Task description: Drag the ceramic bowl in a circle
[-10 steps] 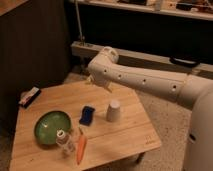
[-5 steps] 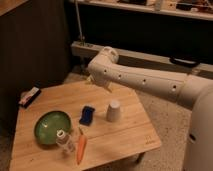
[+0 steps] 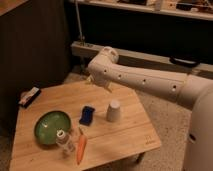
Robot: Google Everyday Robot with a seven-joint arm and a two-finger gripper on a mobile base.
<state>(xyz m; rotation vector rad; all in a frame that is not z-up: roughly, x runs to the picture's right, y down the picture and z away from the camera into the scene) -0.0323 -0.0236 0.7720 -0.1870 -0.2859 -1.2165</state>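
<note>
The ceramic bowl (image 3: 50,125) is round, shallow and glossy green, and sits on the left part of the wooden table (image 3: 131,137). My white arm (image 3: 145,80) reaches in from the right above the table's far edge. The gripper (image 3: 100,84) hangs under the arm's bent end, over the back of the table, well apart from the bowl and up to its right. It holds nothing that I can see.
A clear bottle (image 3: 63,141) stands touching the bowl's front right rim. An orange carrot (image 3: 81,148) lies beside it. A blue object (image 3: 87,115) and a white upturned cup (image 3: 114,111) stand mid-table. A small box (image 3: 29,96) lies at the back left corner.
</note>
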